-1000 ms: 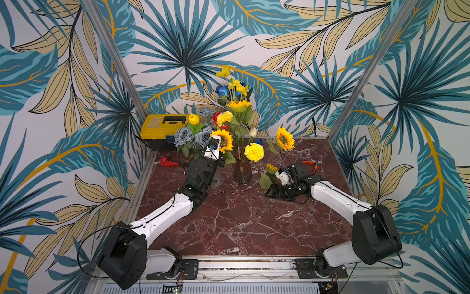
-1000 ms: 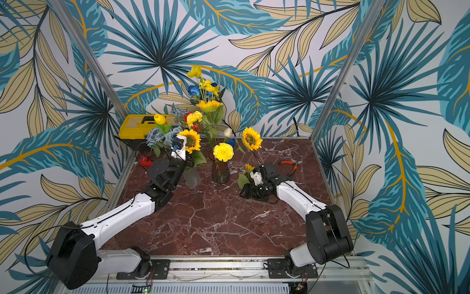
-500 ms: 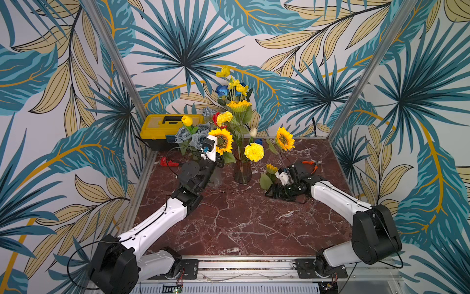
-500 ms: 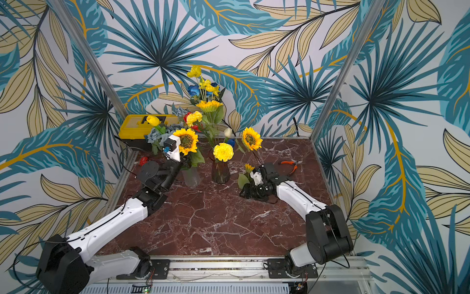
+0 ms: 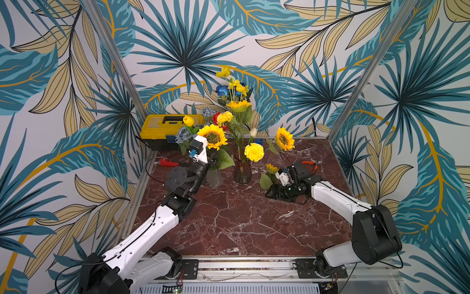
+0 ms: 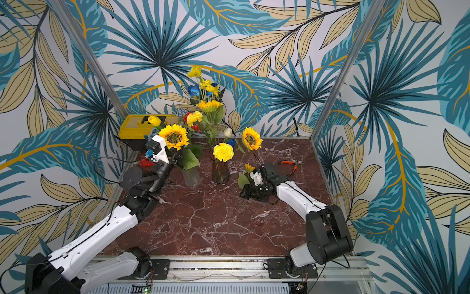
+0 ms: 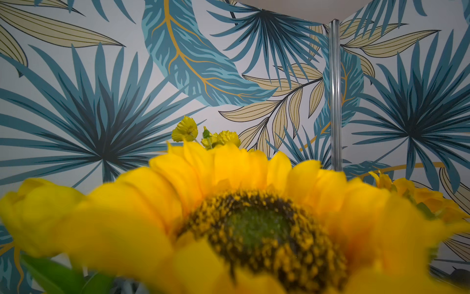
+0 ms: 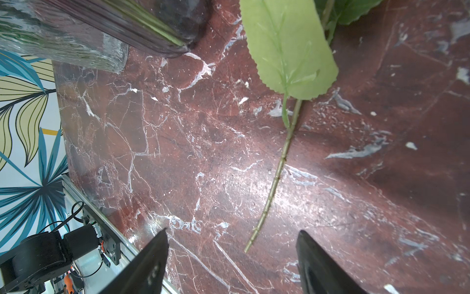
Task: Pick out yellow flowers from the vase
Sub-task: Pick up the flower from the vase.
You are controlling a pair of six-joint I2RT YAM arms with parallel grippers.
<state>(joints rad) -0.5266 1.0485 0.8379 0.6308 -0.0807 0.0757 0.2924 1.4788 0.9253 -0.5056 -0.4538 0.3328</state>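
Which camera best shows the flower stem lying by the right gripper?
Right wrist: the stem lies sharp, unblocked, ahead of the right gripper. Both top views show mainly its small bloom; left wrist, nothing of it.

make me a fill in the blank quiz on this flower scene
1. The vases on the table number ___.
2. The toolbox is coloured ___.
3. The right end effector has its jaws ___ by a loose green stem.
4. The pliers have ___ handles.
Missing: two, yellow, open, orange
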